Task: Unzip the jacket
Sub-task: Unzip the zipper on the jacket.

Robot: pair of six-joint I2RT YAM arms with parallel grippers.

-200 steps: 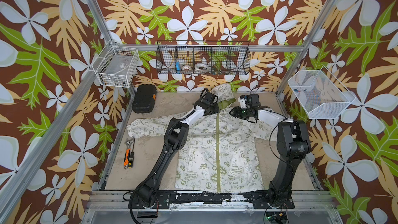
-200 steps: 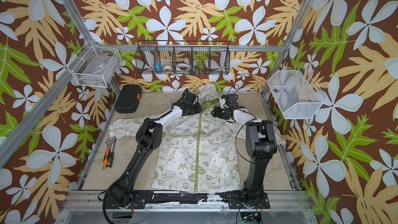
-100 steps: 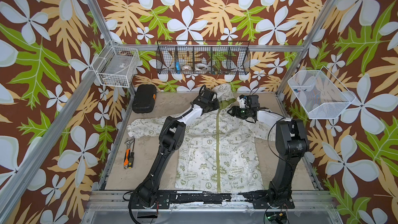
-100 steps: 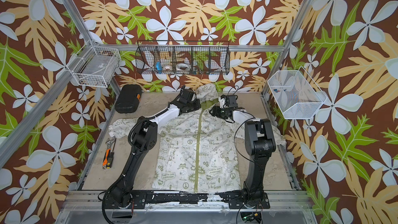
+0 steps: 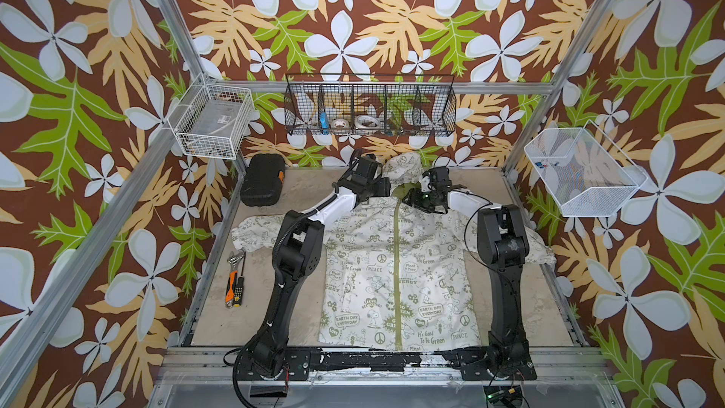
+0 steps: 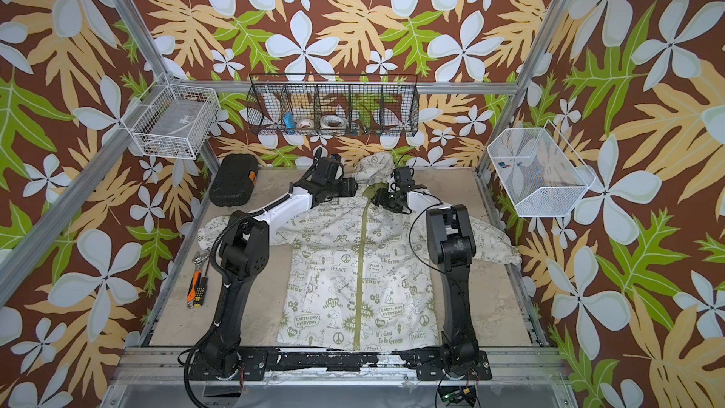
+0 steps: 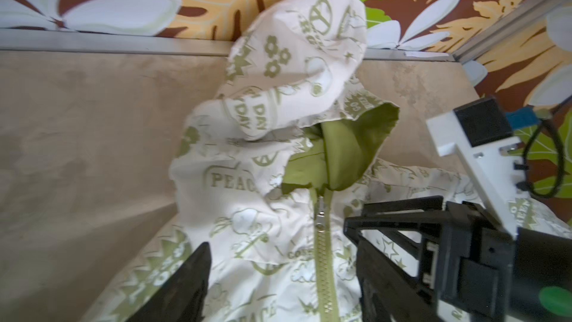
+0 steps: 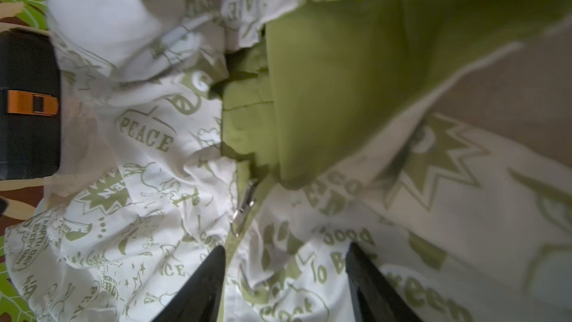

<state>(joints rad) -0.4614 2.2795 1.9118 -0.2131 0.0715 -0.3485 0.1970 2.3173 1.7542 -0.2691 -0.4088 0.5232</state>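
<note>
The jacket (image 5: 427, 268) lies flat, front up, in the middle of the bench (image 5: 541, 308), hood toward the back wall, zipped up to the collar. The zipper pull (image 7: 320, 212) sits at the top of the zipper.

The left gripper (image 5: 382, 189) hovers at the collar. Both of its fingers (image 7: 188, 286) show in the left wrist view, one on each side of the zipper, so they stand apart with nothing held. The right gripper (image 8: 286, 246) is just short of the pull, its 2 fingers (image 8: 201, 286) spread over the cloth, gripping nothing.

The black wire basket (image 5: 435, 111) on the back wall holds a small blue item (image 5: 323, 119) and 2 tape rolls (image 5: 338, 124) side by side. The white wire basket (image 5: 204, 147) on the left frame holds a flat clear box (image 5: 214, 119). The white mesh basket (image 5: 588, 198) on the right holds a few tiny blue and red bits (image 5: 543, 164), too small to name. A black case (image 5: 262, 180) with an orange latch lies shut at the back left corner of the bench
</note>
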